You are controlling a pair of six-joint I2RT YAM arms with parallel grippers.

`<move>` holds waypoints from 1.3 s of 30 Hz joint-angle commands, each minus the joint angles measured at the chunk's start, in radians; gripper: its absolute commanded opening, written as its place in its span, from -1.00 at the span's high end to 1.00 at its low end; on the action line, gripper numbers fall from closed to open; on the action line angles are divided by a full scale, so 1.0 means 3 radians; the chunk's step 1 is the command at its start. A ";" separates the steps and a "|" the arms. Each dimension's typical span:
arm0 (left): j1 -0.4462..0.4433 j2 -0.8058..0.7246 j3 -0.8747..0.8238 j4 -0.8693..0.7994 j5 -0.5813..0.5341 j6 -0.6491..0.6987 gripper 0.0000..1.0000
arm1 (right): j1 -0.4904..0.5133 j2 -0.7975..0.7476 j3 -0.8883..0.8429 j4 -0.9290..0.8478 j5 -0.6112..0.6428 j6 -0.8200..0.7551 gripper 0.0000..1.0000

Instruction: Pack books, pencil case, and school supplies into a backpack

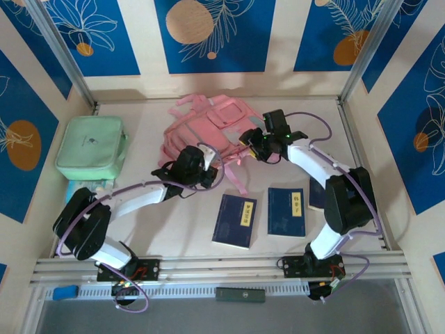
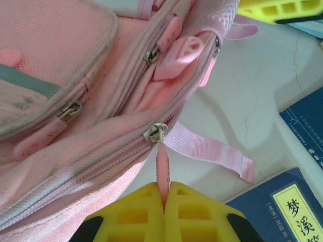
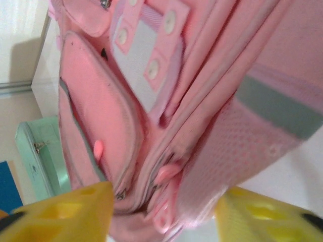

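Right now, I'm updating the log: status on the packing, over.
Left gripper shut on zipper pull. Right gripper open at the backpack. Books on table, unpacked. Loose strap beside zipper.

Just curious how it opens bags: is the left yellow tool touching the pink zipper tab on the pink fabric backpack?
Touching. The left wrist view shows the left tool pinched shut on the thin pink zipper tab.

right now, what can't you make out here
- Top view: a blue thing beside the right arm, mostly hidden by that arm; book or case, cannot tell.
- Top view: a pale blue thing at the mint bag's near edge, mostly covered by it.
- Right wrist view: backpack blurred; zip state unclear.
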 commanded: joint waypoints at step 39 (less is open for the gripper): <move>0.0315 -0.0685 -0.0674 -0.0438 -0.0343 -0.0412 1.00 | -0.0147 0.0314 -0.0250 0.0782 -0.0625 -0.0170 1.00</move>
